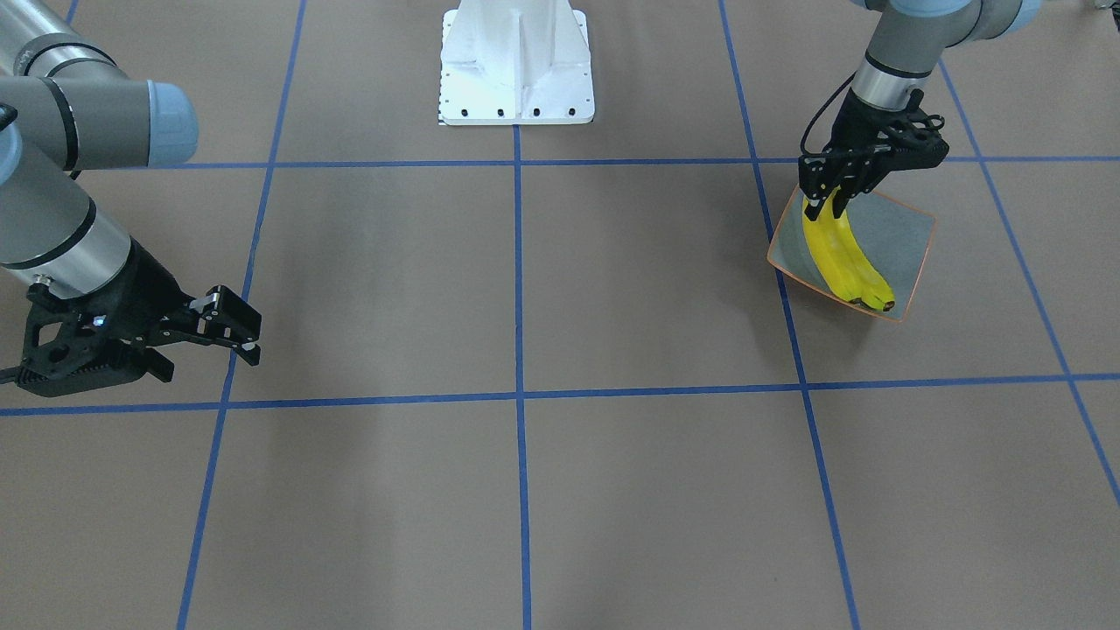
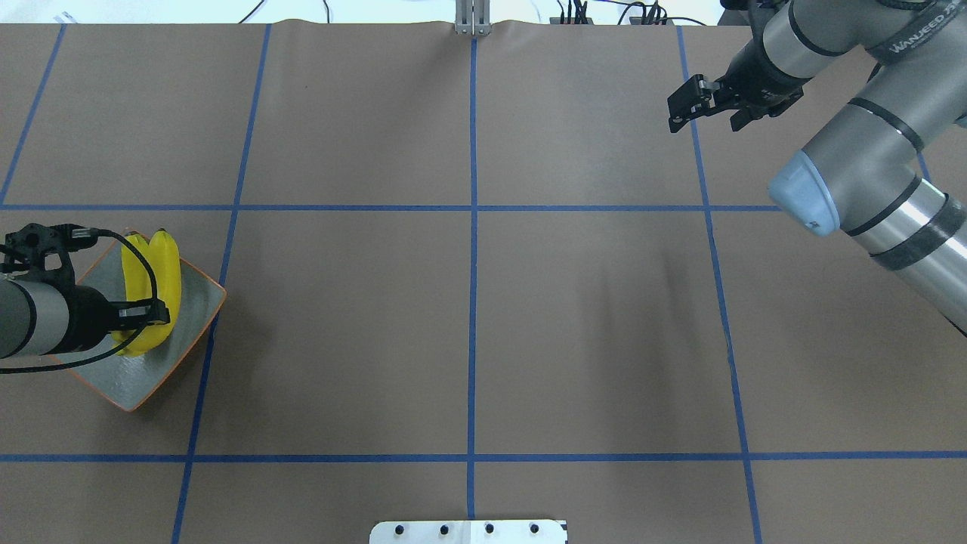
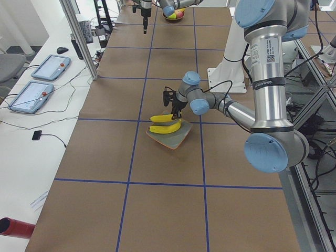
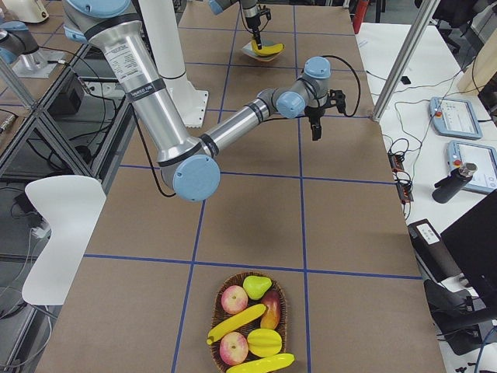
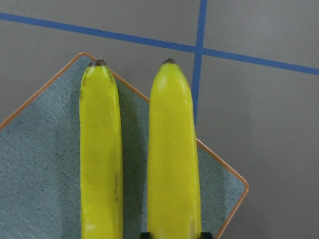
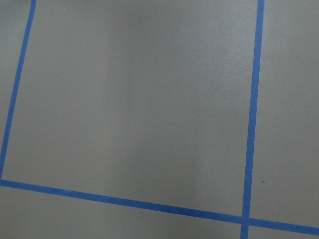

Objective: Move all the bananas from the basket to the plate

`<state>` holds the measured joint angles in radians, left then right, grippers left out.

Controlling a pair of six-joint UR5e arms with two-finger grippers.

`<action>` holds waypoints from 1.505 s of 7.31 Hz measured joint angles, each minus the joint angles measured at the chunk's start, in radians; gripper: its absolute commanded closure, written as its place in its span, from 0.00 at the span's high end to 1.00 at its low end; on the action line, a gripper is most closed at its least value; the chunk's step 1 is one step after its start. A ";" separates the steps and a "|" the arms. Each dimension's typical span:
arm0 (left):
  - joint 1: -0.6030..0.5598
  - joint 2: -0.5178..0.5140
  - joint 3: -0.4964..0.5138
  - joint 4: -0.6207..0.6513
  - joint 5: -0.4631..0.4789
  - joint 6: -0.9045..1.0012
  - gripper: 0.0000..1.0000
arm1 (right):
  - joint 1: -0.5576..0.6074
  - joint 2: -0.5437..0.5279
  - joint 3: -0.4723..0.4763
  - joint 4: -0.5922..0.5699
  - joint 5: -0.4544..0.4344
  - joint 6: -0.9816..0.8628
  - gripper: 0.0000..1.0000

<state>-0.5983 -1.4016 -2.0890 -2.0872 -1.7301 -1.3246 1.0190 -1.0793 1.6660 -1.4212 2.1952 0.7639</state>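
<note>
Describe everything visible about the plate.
The plate is a square, shallow dish. It is grey-green and finely textured inside, with a thin orange rim and upturned corners. It sits flat on the brown table on the robot's left side, turned diamond-wise to the grid. One yellow banana lies on it and another is held just above it, dark tips at one rim. The left gripper hovers over it, fingers straddling one banana's end.
</note>
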 measured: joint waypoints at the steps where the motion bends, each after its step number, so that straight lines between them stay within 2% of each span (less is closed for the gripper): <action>1: 0.000 0.004 0.001 -0.001 0.000 0.003 1.00 | 0.000 -0.001 -0.001 -0.002 0.000 0.000 1.00; 5: -0.040 -0.002 -0.024 0.001 -0.010 0.062 1.00 | 0.027 -0.051 -0.003 -0.008 -0.006 -0.088 1.00; 7: -0.078 -0.042 -0.049 0.030 -0.077 0.130 1.00 | 0.059 -0.106 -0.010 -0.013 -0.010 -0.196 1.00; 9: -0.148 -0.121 -0.071 0.220 -0.132 0.280 1.00 | 0.133 -0.184 -0.020 -0.071 -0.030 -0.415 1.00; 11: -0.199 -0.218 -0.072 0.398 -0.143 0.418 1.00 | 0.254 -0.290 -0.029 -0.124 -0.044 -0.679 1.00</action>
<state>-0.7976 -1.6191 -2.1608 -1.6895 -1.8735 -0.9063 1.2734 -1.3695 1.6365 -1.5452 2.1515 0.0851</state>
